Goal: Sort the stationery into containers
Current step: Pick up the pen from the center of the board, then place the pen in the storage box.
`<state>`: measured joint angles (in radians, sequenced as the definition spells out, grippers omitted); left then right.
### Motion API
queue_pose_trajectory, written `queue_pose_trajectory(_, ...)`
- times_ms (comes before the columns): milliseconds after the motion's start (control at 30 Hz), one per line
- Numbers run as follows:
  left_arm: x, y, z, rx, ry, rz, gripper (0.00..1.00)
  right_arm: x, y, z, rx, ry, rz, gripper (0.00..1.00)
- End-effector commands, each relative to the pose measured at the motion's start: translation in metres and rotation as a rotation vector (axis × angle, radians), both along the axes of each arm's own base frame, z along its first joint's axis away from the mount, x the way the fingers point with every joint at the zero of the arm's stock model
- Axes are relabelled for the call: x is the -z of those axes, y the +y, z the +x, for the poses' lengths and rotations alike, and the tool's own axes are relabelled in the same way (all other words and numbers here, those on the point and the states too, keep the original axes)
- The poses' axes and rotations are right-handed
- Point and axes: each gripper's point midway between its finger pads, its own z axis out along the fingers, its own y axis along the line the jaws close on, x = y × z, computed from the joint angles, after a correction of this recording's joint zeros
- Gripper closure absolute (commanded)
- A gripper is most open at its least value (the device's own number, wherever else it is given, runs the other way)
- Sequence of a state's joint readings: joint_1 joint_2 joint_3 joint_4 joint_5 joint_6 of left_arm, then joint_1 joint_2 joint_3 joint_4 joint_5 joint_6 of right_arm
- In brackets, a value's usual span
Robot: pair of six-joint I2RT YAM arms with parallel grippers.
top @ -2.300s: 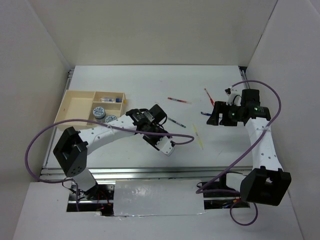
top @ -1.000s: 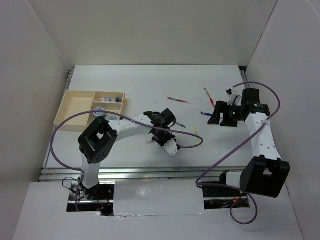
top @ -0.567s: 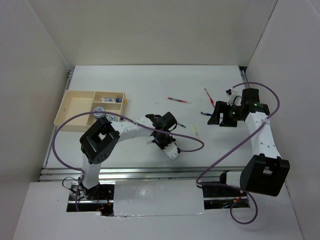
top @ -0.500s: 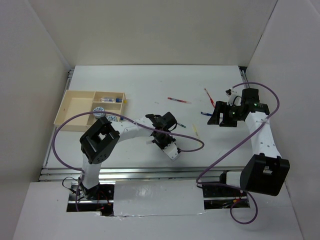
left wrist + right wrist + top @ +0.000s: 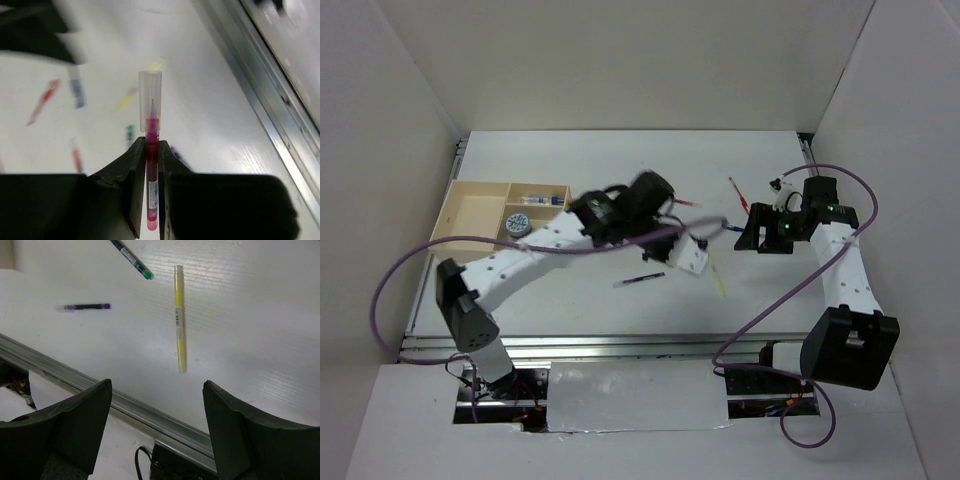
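My left gripper (image 5: 698, 262) is lifted above the table's middle, blurred in the top view. It is shut on a red pen with a clear cap (image 5: 151, 127), which sticks out past the gripper's tips (image 5: 152, 144). My right gripper (image 5: 757, 232) is open and empty (image 5: 157, 435) at the right. On the table lie a purple pen (image 5: 640, 279), a pale yellow pen (image 5: 718, 278), two red pens (image 5: 685, 204) (image 5: 737, 190) and a blue pen (image 5: 730, 228). A green pen (image 5: 132, 260) shows in the right wrist view. The tan tray (image 5: 455, 200) holds a tape roll (image 5: 517, 224) and pens (image 5: 540, 199).
A metal rail (image 5: 620, 343) runs along the table's near edge and shows in the right wrist view (image 5: 125, 400). White walls close in the left, back and right sides. A purple cable (image 5: 410, 265) loops out from the left arm.
My left arm has swung up and a little to the right from its low spot by the green pen. The purple pen it covered now shows. The right arm has not moved.
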<state>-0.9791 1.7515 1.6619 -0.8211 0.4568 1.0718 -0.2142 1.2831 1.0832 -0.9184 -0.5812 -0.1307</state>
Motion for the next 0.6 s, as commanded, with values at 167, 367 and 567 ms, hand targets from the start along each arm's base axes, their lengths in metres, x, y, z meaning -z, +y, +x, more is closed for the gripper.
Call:
queue_pose_trajectory(167, -0.157, 0.177, 0.15, -0.934, 0.339, -0.412, 1.0, -0.017, 0.009, -0.003, -0.046, -0.06, 0.023, 0.2)
queue_pose_trajectory(367, -0.1, 0.413, 0.212, -1.472, 0.288, -0.393, 1.0, -0.012, 0.016, -0.001, -0.065, -0.059, 0.026, 0.2)
queue_pose_trajectory(567, -0.032, 0.5, 0.232, -1.668, 0.397, -0.315, 1.0, -0.004, 0.021, 0.003, -0.08, -0.033, 0.022, 0.21)
